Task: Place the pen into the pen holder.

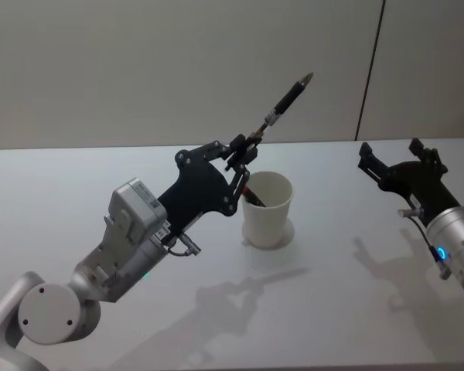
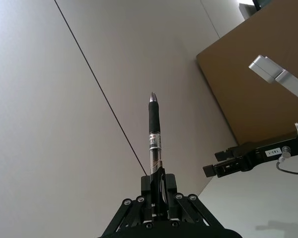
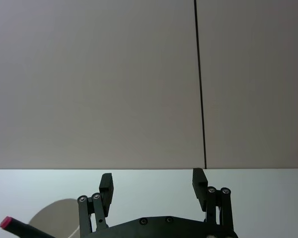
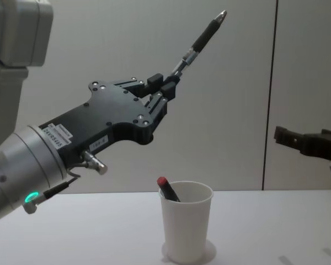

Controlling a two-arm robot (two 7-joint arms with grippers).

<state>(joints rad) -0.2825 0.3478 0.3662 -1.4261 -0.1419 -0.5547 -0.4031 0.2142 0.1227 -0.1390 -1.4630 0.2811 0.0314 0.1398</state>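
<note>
Left jaws around pen (image 1: 284, 104), tip obliquely up-right

Left gripper (image 4: 164, 83): matte black plates, silver screws (image 4: 137, 117), white label strips (image 4: 58, 133); silver-grey wrist (image 4: 22, 165) with green light (image 4: 28, 197), thin cable (image 4: 58, 189). Right gripper (image 1: 390, 151): same black build, blue wrist light (image 1: 441, 253), grey cable (image 1: 416, 219).

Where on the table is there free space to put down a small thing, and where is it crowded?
Bare table lies between the paper cup and the right gripper, and also in front of the cup, toward the robot. It is crowded above and left of the cup, where the left gripper holds a pen.
</note>
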